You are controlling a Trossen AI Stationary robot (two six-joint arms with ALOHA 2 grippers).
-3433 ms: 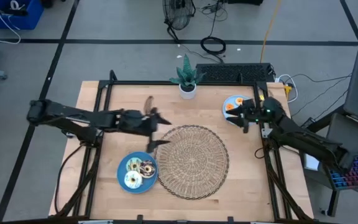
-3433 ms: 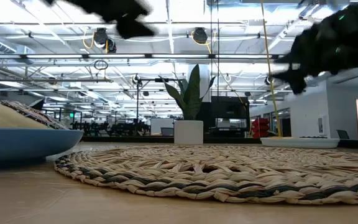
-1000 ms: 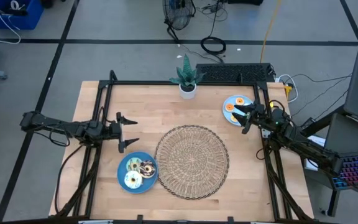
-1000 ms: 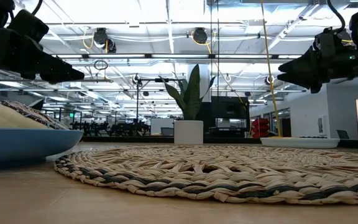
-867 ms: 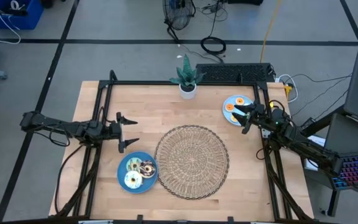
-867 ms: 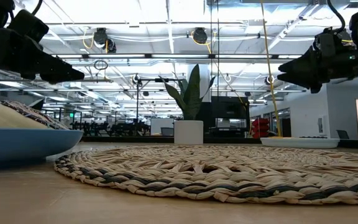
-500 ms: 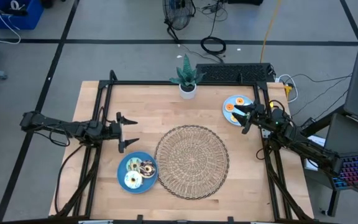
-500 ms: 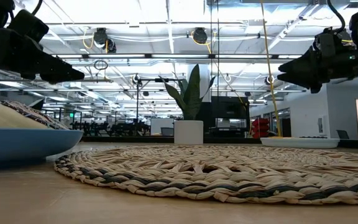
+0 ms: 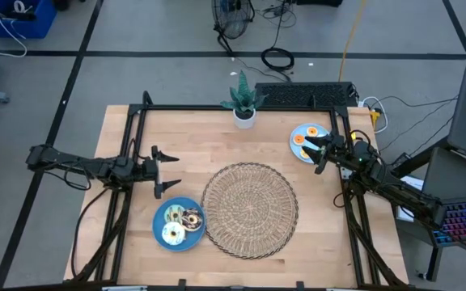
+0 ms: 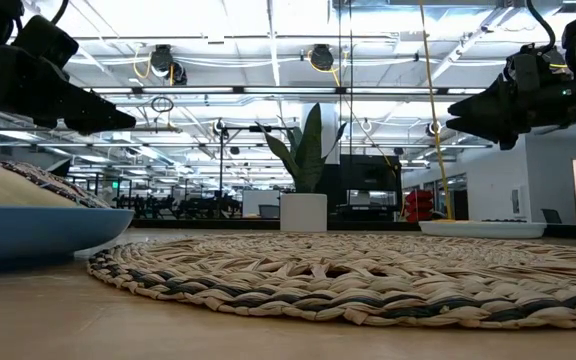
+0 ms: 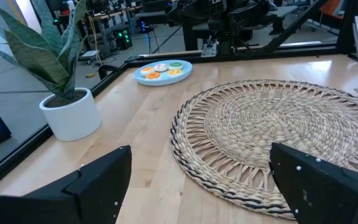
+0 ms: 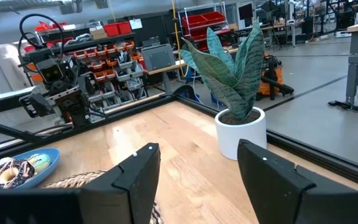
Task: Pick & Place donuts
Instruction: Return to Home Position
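High view: left claw spread wide, right claw half open, both empty — left gripper [image 9: 162, 172] near the dark plate [image 9: 155, 225], right gripper [image 9: 315, 155] just beside the light plate [image 9: 293, 141]; donuts [image 9: 173, 234] sit on both; a sloppy retreat might clip a rim.

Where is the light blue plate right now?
In the high view, the light blue plate sits near the table's far right edge, by the right gripper, right of the potted plant.
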